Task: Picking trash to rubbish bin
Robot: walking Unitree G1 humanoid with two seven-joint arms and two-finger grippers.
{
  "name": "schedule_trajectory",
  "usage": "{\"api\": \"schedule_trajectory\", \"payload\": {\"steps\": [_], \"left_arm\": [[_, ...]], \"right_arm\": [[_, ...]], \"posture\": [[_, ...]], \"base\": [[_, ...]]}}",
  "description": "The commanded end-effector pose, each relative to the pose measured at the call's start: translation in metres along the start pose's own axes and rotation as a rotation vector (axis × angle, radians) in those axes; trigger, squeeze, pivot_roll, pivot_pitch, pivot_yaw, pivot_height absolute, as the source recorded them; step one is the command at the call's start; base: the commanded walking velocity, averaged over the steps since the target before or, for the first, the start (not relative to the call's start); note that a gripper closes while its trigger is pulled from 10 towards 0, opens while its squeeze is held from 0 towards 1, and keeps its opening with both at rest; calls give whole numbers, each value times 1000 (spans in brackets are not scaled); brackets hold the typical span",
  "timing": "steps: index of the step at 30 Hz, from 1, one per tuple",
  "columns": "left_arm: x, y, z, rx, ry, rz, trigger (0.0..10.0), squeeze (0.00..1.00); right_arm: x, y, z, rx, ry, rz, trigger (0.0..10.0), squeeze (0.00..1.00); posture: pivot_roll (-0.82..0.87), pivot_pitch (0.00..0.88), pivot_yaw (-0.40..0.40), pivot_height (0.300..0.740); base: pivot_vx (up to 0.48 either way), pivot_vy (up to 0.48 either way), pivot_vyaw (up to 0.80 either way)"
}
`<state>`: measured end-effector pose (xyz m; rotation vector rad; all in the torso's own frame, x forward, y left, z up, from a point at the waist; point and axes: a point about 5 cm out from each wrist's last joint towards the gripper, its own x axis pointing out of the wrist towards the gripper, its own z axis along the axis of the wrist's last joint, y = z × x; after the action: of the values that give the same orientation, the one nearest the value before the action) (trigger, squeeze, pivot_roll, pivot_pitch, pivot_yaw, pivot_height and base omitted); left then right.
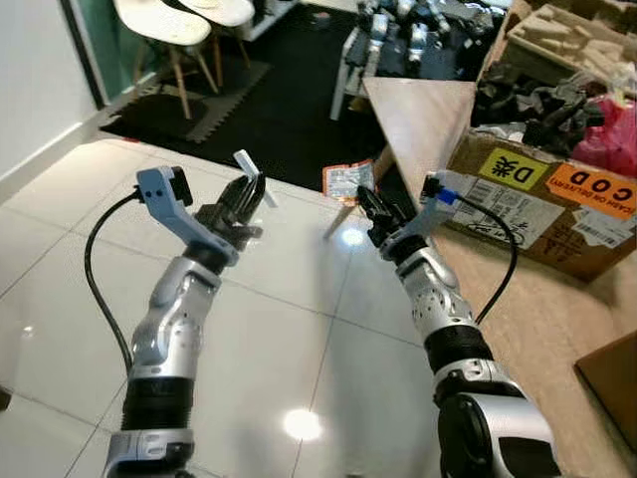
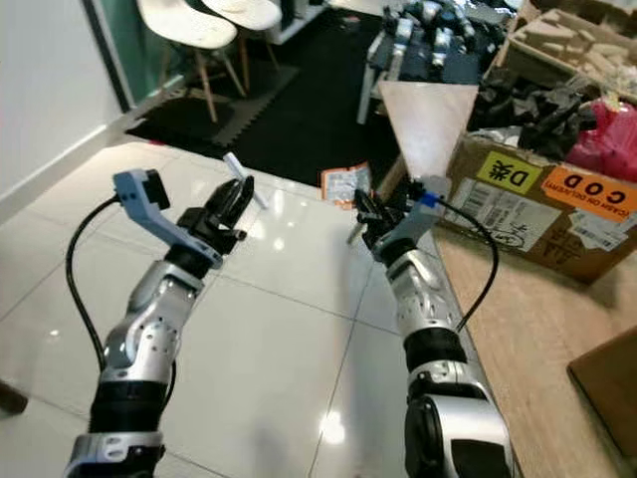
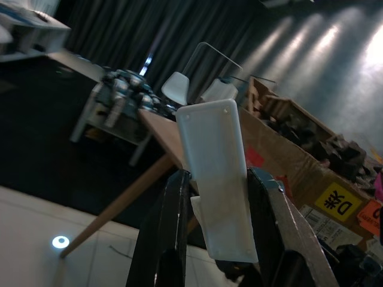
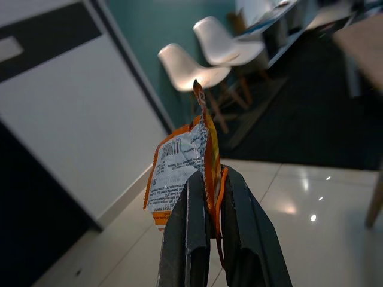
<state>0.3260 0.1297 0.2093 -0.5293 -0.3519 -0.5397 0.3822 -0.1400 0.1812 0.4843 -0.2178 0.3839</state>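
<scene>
My left gripper [image 1: 247, 196] is raised over the white tiled floor and is shut on a flat white plastic piece [image 1: 249, 171], which sticks up between the black fingers [image 3: 173, 239] as a pale slab [image 3: 216, 179]. My right gripper [image 1: 366, 204] is held up beside the wooden table and is shut on an orange and white snack wrapper [image 1: 346, 182]. In the right wrist view the wrapper [image 4: 182, 167] stands upright, pinched at its lower edge between the fingers [image 4: 191, 233].
A wooden table [image 1: 428, 119] runs along the right, carrying an open cardboard box [image 1: 542, 204] of dark items and a pink bag [image 1: 609, 139]. White chairs [image 1: 179, 25] stand on a black mat [image 1: 199, 100] at the back left. Glossy tiles [image 1: 299, 329] lie below both arms.
</scene>
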Motion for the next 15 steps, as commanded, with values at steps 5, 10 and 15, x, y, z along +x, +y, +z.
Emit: {"api": "schedule_trajectory", "payload": {"steps": [5, 10, 15], "left_arm": [[3, -9, 3, -40, -21, -72, 10000, 0], [4, -17, 6, -63, -29, -149, 10000, 0], [4, -25, 6, -83, -33, -220, 10000, 0]], "right_arm": [[1, -3, 35, 31, -132, 17, 10000, 0], [4, 2, 61, 31, -214, 46, 10000, 0], [9, 18, 100, -28, -324, 108, 10000, 0]], "posture": [[71, 97, -49, 740], [56, 100, -39, 740], [46, 97, -39, 740]], "base": [[0, 0, -800], [0, 0, -800], [0, 0, -800]]}}
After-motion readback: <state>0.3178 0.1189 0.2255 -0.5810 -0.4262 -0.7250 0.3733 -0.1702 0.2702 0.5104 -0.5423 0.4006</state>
